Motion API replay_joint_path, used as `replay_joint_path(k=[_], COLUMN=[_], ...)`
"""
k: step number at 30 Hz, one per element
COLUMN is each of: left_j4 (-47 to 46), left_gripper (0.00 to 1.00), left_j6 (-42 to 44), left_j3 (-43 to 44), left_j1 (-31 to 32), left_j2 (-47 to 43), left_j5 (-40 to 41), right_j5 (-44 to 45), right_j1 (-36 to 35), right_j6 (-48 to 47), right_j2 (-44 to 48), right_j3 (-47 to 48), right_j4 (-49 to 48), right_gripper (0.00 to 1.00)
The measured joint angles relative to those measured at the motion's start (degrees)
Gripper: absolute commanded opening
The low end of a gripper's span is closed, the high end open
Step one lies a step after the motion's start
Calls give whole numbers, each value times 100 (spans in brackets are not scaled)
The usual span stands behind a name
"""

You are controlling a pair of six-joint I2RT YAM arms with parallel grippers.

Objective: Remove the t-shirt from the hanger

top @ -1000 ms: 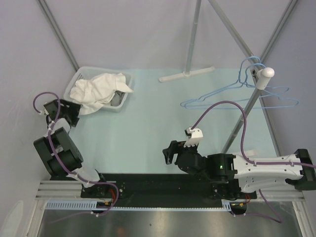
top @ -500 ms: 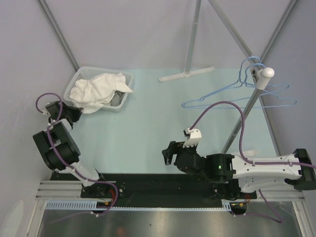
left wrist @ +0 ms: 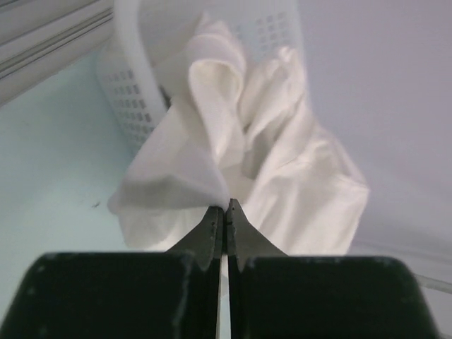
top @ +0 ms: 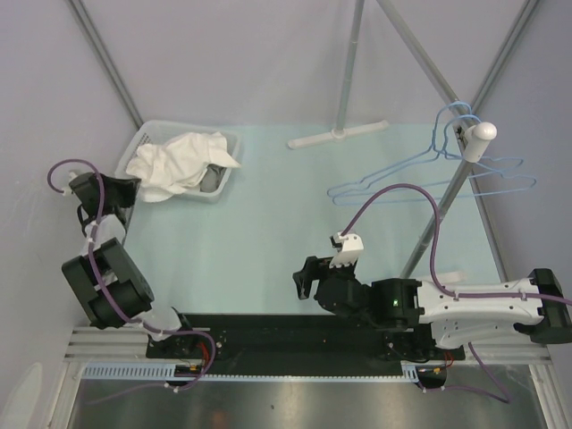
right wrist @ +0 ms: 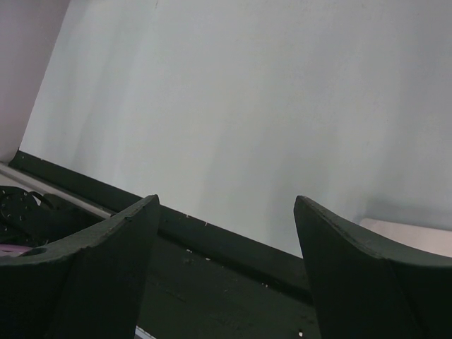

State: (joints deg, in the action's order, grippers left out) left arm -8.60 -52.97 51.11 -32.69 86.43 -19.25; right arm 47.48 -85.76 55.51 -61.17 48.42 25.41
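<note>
The white t-shirt (top: 179, 161) lies crumpled in the white basket (top: 143, 136), one flap hanging over the near rim. My left gripper (top: 132, 189) is shut on the edge of that flap. In the left wrist view its tips (left wrist: 226, 206) meet at a fold of the t-shirt (left wrist: 282, 169), and the cloth is pinched between the jaws. Bare blue wire hangers (top: 429, 179) hang from the rack's hook (top: 481, 134) at the right. My right gripper (top: 347, 243) is held up near the table's front, open, with nothing between its fingers (right wrist: 226, 199).
The rack's slanted pole (top: 447, 206) crosses the right side above the right arm. A white T-shaped foot (top: 335, 136) of a stand lies at the back. Metal frame poles run up the left and right corners. The basket's perforated wall (left wrist: 131, 92) stands close ahead of the left wrist.
My left gripper has gone from open to shut and its arm has risen a little. The hangers sway slightly. The right arm has stayed still.
</note>
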Motion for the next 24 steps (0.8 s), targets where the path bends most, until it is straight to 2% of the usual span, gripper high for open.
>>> replay_joint_path(k=[6, 9, 14, 17, 22, 24], left_j4=[-369, -697, -774, -431, 800, 1106], left_gripper=[0, 0, 0, 0, 1, 15], left_j6=[-372, -507, -553, -511, -219, -98], left_j3=[817, 1421, 2149, 2260, 2483, 2662], left_j1=[396, 859, 1276, 1276, 1180, 1172], left_j2=[313, 844, 1864, 2323, 2629, 2627], left_j5=[-396, -544, -669, -603, -326, -258], right_j5=[0, -9, -37, -39, -39, -39], right_j1=[24, 81, 122, 122, 122, 122], right_j6=[-4, -7, 0, 17, 42, 42], right_j2=[17, 17, 35, 83, 140, 142], right_j3=[0, 0, 0, 0, 0, 0], right_j4=[-4, -2, 9, 39, 44, 42], right_gripper=[82, 82, 82, 82, 82, 82])
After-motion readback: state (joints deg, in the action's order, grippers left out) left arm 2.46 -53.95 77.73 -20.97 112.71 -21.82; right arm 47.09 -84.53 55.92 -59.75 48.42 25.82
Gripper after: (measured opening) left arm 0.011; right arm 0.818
